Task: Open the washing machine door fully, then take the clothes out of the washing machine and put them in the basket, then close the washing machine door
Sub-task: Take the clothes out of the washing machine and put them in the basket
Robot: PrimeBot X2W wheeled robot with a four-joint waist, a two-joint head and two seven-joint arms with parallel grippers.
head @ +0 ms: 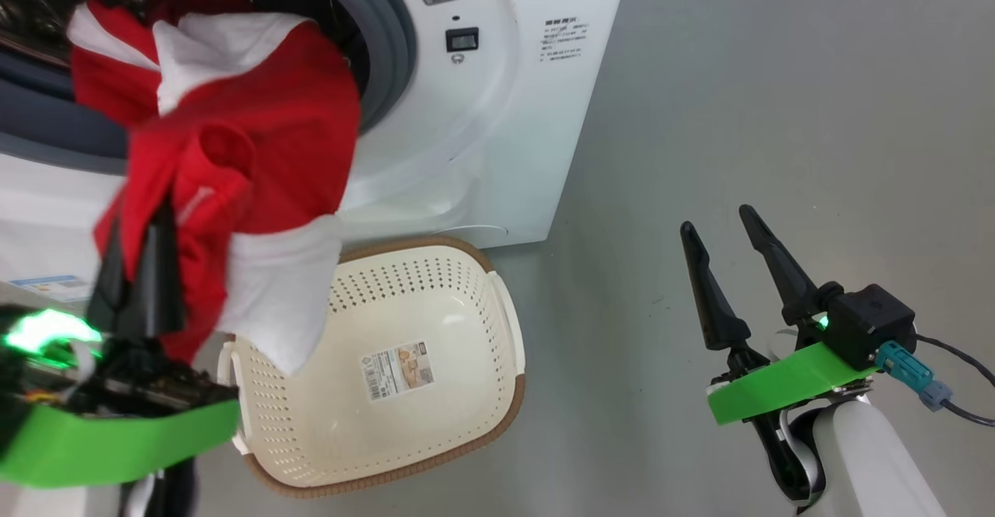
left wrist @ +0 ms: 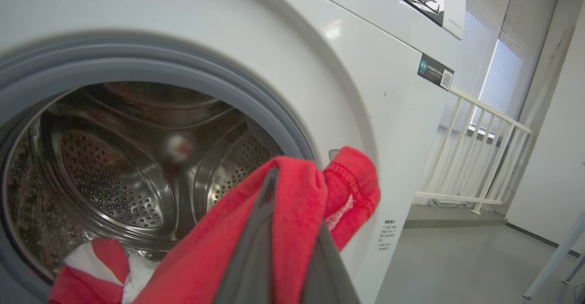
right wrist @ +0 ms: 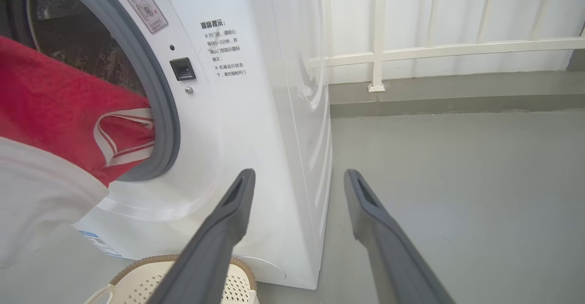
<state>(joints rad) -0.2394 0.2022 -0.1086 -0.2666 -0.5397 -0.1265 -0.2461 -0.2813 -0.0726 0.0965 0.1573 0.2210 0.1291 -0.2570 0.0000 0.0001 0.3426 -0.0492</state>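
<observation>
My left gripper (head: 140, 225) is shut on the red and white clothes (head: 233, 151), which hang from the mouth of the washing machine (head: 497, 128) down over the left rim of the basket (head: 435, 431). In the left wrist view the red clothes (left wrist: 292, 221) wrap the gripper (left wrist: 285, 180) in front of the steel drum (left wrist: 119, 176), with more cloth on the gasket lip. My right gripper (head: 719, 218) is open and empty above the floor, right of the basket. The washing machine door is out of view.
Grey floor (head: 777, 97) stretches to the right of the washer. A white railing (right wrist: 379, 52) and a low kerb run behind it. A pale table leg (left wrist: 555, 253) stands at the right edge of the left wrist view.
</observation>
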